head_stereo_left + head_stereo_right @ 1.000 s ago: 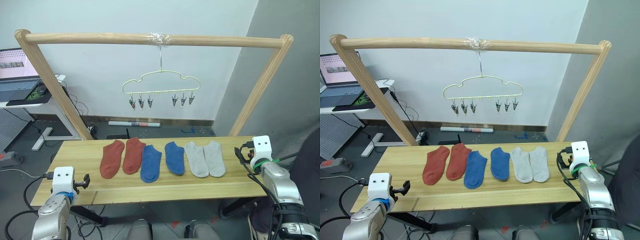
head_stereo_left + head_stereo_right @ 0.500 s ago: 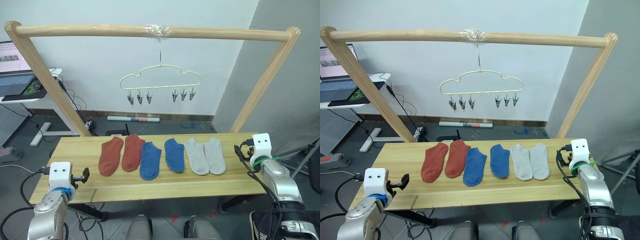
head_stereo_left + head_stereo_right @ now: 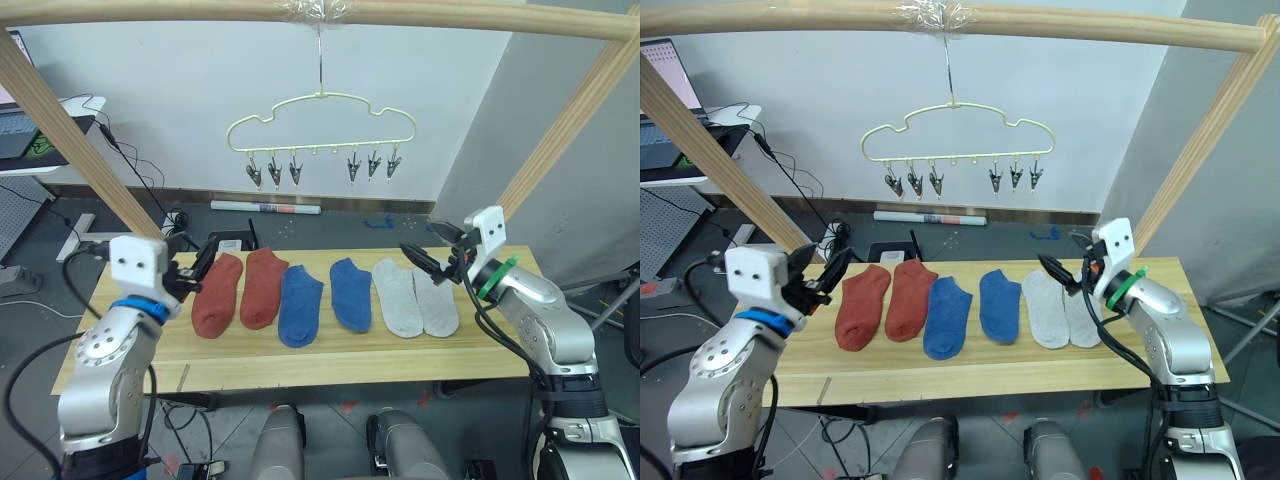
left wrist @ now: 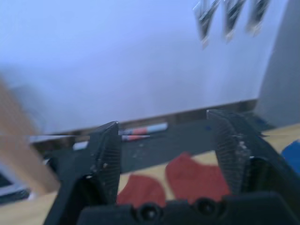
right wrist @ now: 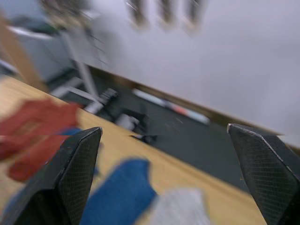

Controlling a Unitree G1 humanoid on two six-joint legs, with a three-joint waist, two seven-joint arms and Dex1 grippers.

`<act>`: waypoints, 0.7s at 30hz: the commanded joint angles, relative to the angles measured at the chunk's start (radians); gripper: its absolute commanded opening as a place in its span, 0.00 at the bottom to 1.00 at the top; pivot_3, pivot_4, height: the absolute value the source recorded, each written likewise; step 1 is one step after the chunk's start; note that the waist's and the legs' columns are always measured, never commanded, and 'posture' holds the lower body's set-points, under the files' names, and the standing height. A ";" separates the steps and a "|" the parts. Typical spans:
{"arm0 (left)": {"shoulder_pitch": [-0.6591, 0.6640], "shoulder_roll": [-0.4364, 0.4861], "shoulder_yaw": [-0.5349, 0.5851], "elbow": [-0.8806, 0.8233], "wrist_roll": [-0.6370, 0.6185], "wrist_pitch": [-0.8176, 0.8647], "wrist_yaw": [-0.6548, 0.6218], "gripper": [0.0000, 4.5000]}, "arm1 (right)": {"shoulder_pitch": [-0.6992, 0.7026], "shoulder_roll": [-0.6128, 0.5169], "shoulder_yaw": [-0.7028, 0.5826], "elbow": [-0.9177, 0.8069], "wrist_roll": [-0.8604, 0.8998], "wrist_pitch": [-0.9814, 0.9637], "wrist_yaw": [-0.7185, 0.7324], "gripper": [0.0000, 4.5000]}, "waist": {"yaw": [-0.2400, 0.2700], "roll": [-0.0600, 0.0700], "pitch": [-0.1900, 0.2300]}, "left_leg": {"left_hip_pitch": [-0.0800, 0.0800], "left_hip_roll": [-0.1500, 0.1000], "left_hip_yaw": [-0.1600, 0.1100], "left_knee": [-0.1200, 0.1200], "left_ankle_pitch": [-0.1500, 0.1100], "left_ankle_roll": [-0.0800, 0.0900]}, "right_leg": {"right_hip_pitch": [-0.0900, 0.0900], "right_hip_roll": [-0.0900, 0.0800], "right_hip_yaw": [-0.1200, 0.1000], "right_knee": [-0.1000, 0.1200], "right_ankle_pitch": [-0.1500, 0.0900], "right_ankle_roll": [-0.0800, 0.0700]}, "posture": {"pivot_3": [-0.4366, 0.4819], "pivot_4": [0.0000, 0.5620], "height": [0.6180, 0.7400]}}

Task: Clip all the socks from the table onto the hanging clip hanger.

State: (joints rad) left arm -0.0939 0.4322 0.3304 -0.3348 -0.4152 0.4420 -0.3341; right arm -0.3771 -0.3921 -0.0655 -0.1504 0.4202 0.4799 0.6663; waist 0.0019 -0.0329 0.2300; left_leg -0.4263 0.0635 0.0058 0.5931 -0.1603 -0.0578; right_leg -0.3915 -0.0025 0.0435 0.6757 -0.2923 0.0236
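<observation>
6 socks lie flat in a row across the table: 2 rust-red socks on the robot's left, 2 blue socks in the middle and 2 light grey socks on the right. Within each pair the socks lie just beside one another, and the inner rust-red sock touches the neighbouring blue one.

Above the far edge of the table the clip hanger hangs by its hook from a wooden rail, at a spot wrapped in clear tape. Its metal clips dangle in 2 groups of 3, and none of them holds a sock.

The left tool hovers above the table's left end, just beside the outer rust-red sock, its 2 black fingers spread apart and gripping nothing. In the left wrist view the rust-red socks show between those fingers.

The right tool hovers above the light grey socks near the table's right end, its fingers also parted and empty. In the right wrist view the fingers stand wide apart.

On the floor behind the table lies a white tube against the wall.
</observation>
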 commanded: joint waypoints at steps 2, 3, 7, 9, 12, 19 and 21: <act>-0.095 -0.023 -0.051 0.001 0.014 0.013 0.037 0.50 | -0.080 0.030 0.041 -0.070 0.077 0.010 0.061 1.00 | 0.000 -0.001 0.005 | -0.004 0.000 -0.003 0.000 0.000 -0.001 | -0.004 0.000 -0.001 0.000 0.000 0.001 | 0.56 0.47 1.00; -0.122 -0.029 -0.064 0.018 0.023 0.003 0.040 0.50 | -0.099 0.044 0.050 -0.074 0.086 0.015 0.059 1.00 | 0.000 -0.002 0.006 | -0.008 0.000 -0.004 0.000 0.000 -0.001 | -0.007 0.001 -0.001 0.002 0.001 0.003 | 0.55 0.48 1.00; -0.205 -0.048 -0.088 0.086 0.042 -0.028 0.046 0.50 | -0.145 0.084 0.083 -0.081 0.098 0.005 0.062 1.00 | -0.001 -0.002 0.020 | -0.011 0.001 -0.005 0.000 0.000 -0.001 | -0.013 0.002 -0.002 0.005 0.001 0.003 | 0.54 0.50 1.00; -0.247 -0.064 -0.103 0.134 0.057 -0.053 0.050 0.50 | -0.159 0.102 0.099 -0.080 0.095 -0.014 0.070 1.00 | -0.002 -0.002 0.024 | -0.011 0.001 -0.004 0.000 0.000 -0.001 | -0.013 0.003 -0.003 0.005 0.001 0.003 | 0.52 0.51 1.00; -0.302 -0.089 -0.111 0.205 0.092 -0.109 0.067 0.50 | -0.169 0.118 0.118 -0.078 0.083 -0.031 0.074 1.00 | -0.003 -0.003 0.031 | -0.011 0.000 -0.003 0.000 0.000 -0.001 | -0.013 0.002 -0.003 0.004 0.001 0.003 | 0.51 0.52 1.00; -0.396 -0.120 -0.120 0.319 0.124 -0.196 0.068 0.50 | -0.164 0.126 0.127 -0.099 0.086 -0.024 0.061 1.00 | -0.004 -0.004 0.047 | -0.012 0.000 -0.004 0.000 0.000 -0.001 | -0.013 0.002 -0.004 0.005 0.001 0.004 | 0.49 0.54 1.00; -0.417 -0.124 -0.118 0.348 0.130 -0.219 0.069 0.50 | -0.163 0.126 0.126 -0.106 0.088 -0.022 0.058 1.00 | -0.004 -0.004 0.049 | -0.012 0.000 -0.004 0.000 0.000 -0.001 | -0.014 0.002 -0.004 0.005 0.001 0.004 | 0.49 0.54 1.00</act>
State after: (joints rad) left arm -0.4909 0.3097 0.2057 0.0149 -0.2917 0.2669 -0.2683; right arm -0.5325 -0.2652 0.0636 -0.2018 0.4930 0.4714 0.7215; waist -0.0023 -0.0368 0.2790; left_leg -0.4383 0.0638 0.0026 0.5933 -0.1605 -0.0588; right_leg -0.4052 -0.0004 0.0395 0.6802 -0.2908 0.0278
